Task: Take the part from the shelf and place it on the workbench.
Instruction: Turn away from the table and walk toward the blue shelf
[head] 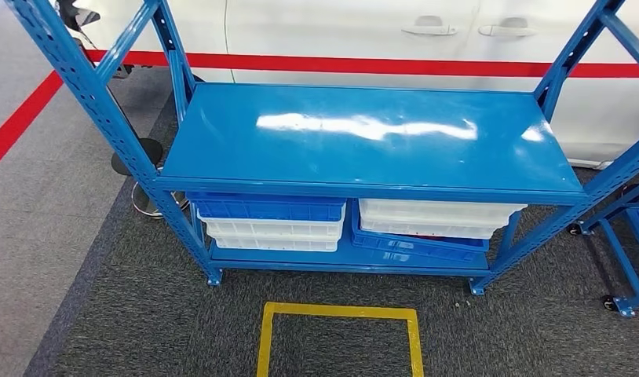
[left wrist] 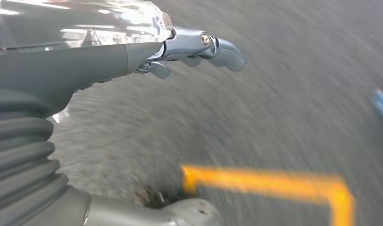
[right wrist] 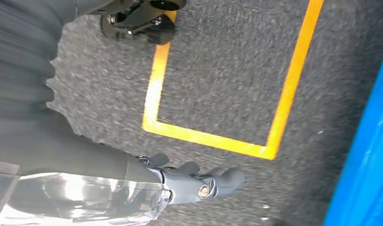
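Note:
A blue metal rack (head: 363, 133) stands straight ahead, its glossy top shelf reflecting light. On its lower shelf sit a blue bin (head: 269, 208) on white bins (head: 273, 234) at the left, and white bins (head: 434, 218) on a tilted blue bin (head: 418, 245) at the right. What the bins hold is hidden. My left hand (left wrist: 199, 47) hangs over the grey carpet with its fingers stretched out, holding nothing. My right hand (right wrist: 199, 181) hangs the same way, fingers extended and bare, near a blue rack edge (right wrist: 363, 179).
A yellow taped square (head: 340, 312) marks the carpet in front of the rack, and the yellow tape (right wrist: 156, 94) lies close below my right hand. A white car (head: 340, 31) stands behind a red barrier tape. Another blue wheeled frame (head: 626, 251) is at the right, a round stool base (head: 140, 153) at the left.

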`<control>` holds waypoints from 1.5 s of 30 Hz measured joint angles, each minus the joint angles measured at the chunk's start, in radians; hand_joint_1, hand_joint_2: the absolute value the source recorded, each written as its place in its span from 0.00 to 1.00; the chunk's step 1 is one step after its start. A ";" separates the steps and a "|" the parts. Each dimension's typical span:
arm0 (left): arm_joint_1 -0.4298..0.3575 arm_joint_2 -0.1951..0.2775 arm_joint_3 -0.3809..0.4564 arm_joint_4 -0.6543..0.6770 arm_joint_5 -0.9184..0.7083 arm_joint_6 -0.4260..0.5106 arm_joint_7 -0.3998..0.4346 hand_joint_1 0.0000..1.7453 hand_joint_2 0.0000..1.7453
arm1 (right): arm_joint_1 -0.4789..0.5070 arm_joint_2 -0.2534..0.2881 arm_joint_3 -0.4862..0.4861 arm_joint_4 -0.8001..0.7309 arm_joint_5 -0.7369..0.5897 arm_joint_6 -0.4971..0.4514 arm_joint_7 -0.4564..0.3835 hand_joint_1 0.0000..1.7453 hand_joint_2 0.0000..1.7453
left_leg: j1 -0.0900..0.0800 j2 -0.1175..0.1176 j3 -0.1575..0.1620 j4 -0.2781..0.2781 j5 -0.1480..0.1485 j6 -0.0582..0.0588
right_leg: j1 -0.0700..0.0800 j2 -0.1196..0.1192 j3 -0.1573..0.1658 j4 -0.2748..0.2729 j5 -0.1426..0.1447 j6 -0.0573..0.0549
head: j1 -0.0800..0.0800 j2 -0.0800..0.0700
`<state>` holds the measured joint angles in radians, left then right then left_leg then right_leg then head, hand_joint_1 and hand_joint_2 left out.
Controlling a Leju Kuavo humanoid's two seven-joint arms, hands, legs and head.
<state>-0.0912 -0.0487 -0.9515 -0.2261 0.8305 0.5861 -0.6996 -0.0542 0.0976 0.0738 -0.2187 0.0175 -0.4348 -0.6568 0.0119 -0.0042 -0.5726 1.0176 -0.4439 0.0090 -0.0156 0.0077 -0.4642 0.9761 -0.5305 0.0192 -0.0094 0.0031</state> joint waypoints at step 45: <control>0.227 0.035 0.922 -0.134 -0.826 -0.581 0.693 0.00 0.00 | 0.186 -0.089 -0.057 -0.149 -0.013 0.428 0.654 0.00 0.00 | 0.000 -0.001 0.001 -0.001 -0.002 -0.002 | 0.000 -0.001 0.000 0.000 -0.002 -0.001 | 0.000 0.000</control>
<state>0.1358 -0.0133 -0.0295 -0.3602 0.0048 0.0054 -0.0062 0.1317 0.0088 0.0167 -0.3673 0.0048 -0.0072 -0.0032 0.0118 -0.0055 -0.5717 1.0162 -0.4455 0.0073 -0.0154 0.0067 -0.4638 0.9759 -0.5329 0.0184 -0.0095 0.0031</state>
